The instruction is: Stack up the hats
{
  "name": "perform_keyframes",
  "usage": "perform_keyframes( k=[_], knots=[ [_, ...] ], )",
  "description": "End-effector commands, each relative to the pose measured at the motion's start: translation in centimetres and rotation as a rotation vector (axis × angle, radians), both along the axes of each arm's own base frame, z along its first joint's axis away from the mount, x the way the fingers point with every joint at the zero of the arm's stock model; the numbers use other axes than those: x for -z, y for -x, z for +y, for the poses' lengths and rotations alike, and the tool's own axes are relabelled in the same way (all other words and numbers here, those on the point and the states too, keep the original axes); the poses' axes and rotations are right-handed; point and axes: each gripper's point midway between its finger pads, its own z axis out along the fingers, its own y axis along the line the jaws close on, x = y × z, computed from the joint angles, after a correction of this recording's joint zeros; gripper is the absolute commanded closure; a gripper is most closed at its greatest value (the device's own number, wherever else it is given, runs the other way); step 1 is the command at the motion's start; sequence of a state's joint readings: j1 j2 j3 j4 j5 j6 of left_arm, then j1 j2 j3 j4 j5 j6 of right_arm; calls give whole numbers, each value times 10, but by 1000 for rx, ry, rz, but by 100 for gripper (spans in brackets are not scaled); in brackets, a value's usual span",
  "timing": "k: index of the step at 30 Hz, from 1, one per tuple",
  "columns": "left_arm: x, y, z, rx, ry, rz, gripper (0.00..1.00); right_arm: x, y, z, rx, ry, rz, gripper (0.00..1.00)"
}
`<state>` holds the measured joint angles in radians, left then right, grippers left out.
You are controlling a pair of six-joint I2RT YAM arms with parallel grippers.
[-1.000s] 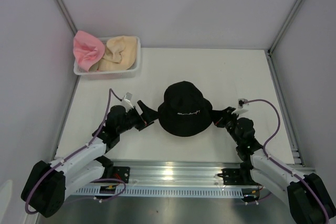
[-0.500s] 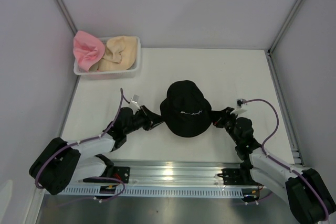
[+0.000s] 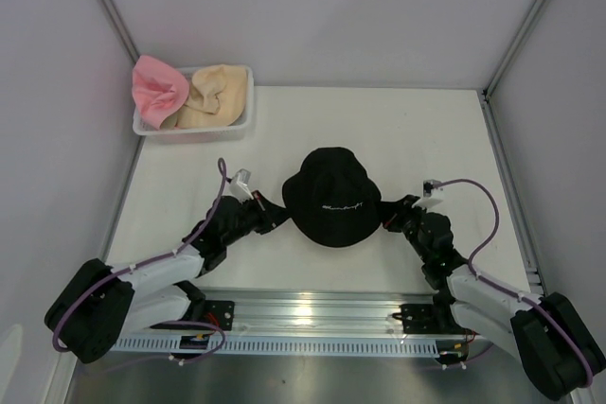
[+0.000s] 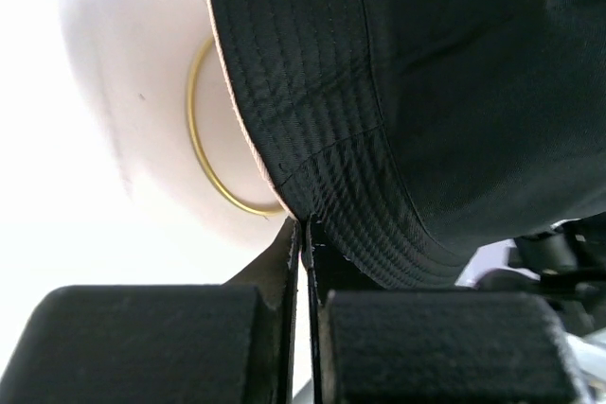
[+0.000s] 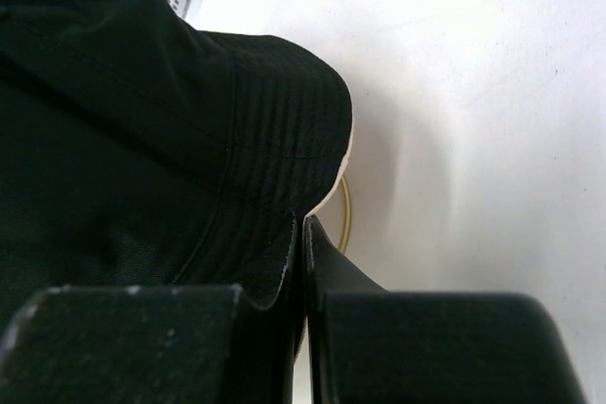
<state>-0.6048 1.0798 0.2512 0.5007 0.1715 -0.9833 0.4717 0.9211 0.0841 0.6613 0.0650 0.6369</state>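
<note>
At upper left, basket: a white plastic mesh basket (image 3: 194, 131) sat on the white table (image 3: 407, 130), close to the left wall.
Basket, left half: a crumpled pink cloth hat (image 3: 156, 90) lay inside, spilling over the left rim.
Basket, right half: a folded beige cloth hat (image 3: 218, 94) lay inside, touching the pink one.
Left arm: it reached from the lower left corner toward the centre, low over the table.
Left gripper: the left gripper (image 3: 276, 219) was closed on the left brim of the hat at centre. In the left wrist view its black fingers (image 4: 142, 338) met with the brim edge pinched at their tips.
Centre: a black cloth bucket hat (image 3: 331, 198) sat crown up in the middle of the table, between the two grippers and well apart from the basket. A small pale mark showed on its near side.
Under the brim: a thin yellow ring line (image 4: 202, 153) showed on the table, partly hidden by the hat.
Right gripper: the right gripper (image 3: 390, 221) was clamped on the right brim. In the right wrist view the cloth ran in between its fingers (image 5: 426, 347).
Right arm: it came in from the lower right corner, also low.
</note>
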Motion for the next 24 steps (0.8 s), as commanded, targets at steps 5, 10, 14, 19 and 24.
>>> perform_keyframes(
  k=[5, 10, 14, 19, 24],
  knots=[
    [21, -21, 11, -32, -214, -61, 99, 17, -3, 2, -4, 132, -20, 96],
    [24, -18, 4, 10, -210, -40, 99, 20, -4, 11, -29, 152, -3, 78],
    [3, -15, 15, -28, -237, -34, 53, 6, -8, 1, 22, 215, 63, 49],
    [-65, -11, 52, -164, -251, -151, 1, -92, -15, -31, 179, 242, -12, 1],
    [-178, -38, 138, -522, -362, -227, 1, -147, -20, -94, 359, 353, 55, 0]
  ],
)
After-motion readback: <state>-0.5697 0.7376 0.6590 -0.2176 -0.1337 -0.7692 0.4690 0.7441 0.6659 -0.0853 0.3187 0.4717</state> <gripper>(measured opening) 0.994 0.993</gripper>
